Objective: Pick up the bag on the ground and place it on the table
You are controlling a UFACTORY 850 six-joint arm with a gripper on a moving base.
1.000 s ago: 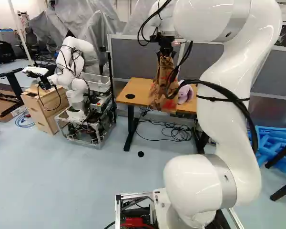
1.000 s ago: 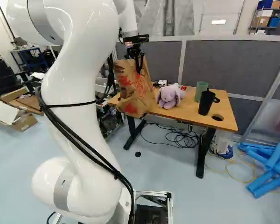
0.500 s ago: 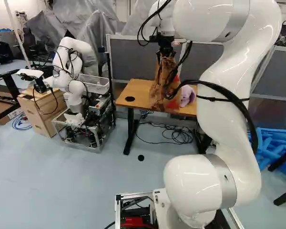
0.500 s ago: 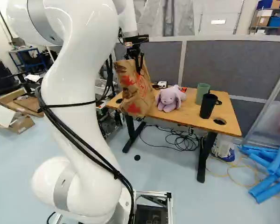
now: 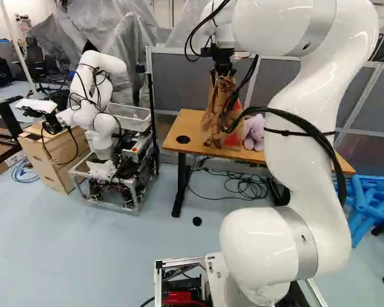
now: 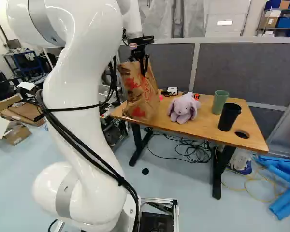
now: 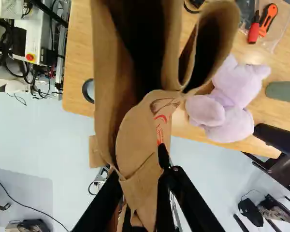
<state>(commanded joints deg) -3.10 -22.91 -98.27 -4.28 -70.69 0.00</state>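
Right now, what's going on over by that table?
A white robot arm is handling a brown paper bag, its jaws closed on the paper near the top. The bag is at the front edge of the wooden table, beside a purple plush bunny. Whether its bottom touches the tabletop, I can't tell. The bag hasn't been let go.

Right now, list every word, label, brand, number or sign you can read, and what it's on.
No text reads clearly enough to quote.
Paper bag: red print, broken up by creases and blur; unreadable.
Grey ring on the arm's lower joint: a tiny mark, too small to read.
White control box with a red button, on another robot's cart: any lettering is too small to read.
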